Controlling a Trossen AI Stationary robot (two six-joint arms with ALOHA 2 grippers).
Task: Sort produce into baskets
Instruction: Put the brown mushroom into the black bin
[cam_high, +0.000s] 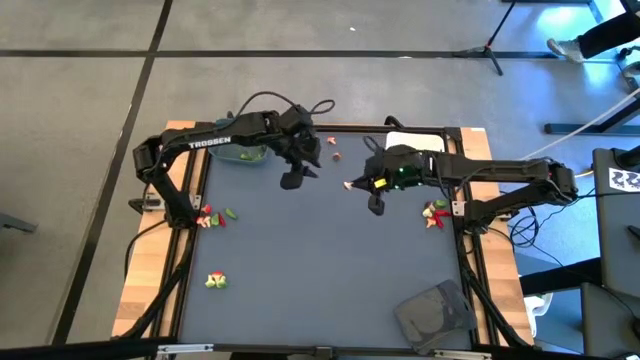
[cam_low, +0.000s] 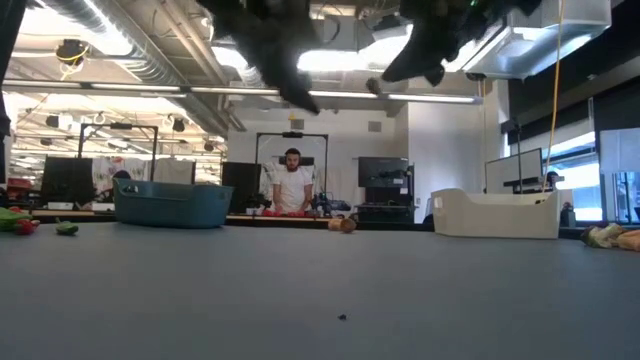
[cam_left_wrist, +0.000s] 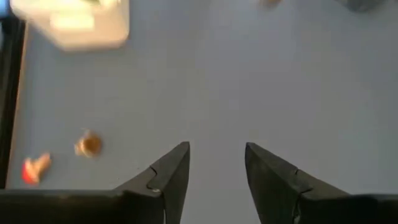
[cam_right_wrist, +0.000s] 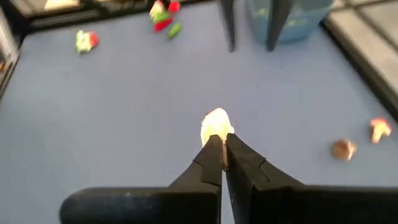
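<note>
Clenched on a pale toy piece (cam_right_wrist: 216, 129), the right gripper (cam_right_wrist: 222, 149), pinching it at the very fingertips above the middle of the blue-grey mat (cam_high: 330, 260). Released and empty, the left gripper (cam_left_wrist: 214, 163), fingers parted over bare mat nearer the back edge. Beyond the held piece, by the right wrist view, the blue-grey tub (cam_right_wrist: 292, 22) with green produce inside, on the left arm's side. Closer to the right arm itself, the white tub (cam_high: 412, 141) at the back edge. Loose between the two tubs, a brown piece (cam_high: 337, 156) and a red-and-pale one (cam_high: 331, 142). Farther out, small heaps at the left edge (cam_high: 210, 217) and right edge (cam_high: 434, 213). Likely next: carrying the piece back to a tub, the white one being nearer.
</note>
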